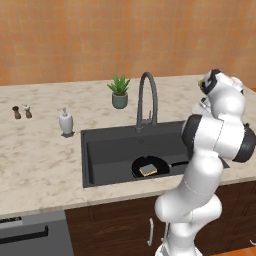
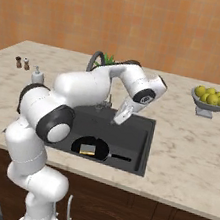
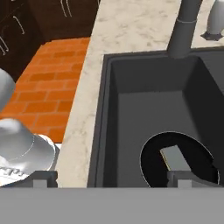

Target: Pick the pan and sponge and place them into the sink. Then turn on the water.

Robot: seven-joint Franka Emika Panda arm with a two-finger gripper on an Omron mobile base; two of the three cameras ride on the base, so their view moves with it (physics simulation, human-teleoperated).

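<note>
sink [image 1: 92, 150] — dark grey basin set into the marbled tabletop [image 1: 35, 165], arched faucet [image 1: 148, 97] rising at its back rim. pan [image 1: 160, 164] — black, lying on the basin floor toward the front, its handle pointing to the right in the left base view. sponge [image 1: 148, 170] — yellow body with grey-green top, resting inside the pan. fingers [image 2: 122, 115] — spread wide and empty, hanging above the sink near the faucet, apart from pan and sponge. soap dispenser [image 1: 66, 122] — white, on the tabletop left of the sink. potted plant [image 1: 119, 91] — behind the faucet. two shakers [image 1: 22, 112] — far left. fruit bowl [image 2: 210, 101] — grey, holding yellow-green fruit, well right of the sink.
</note>
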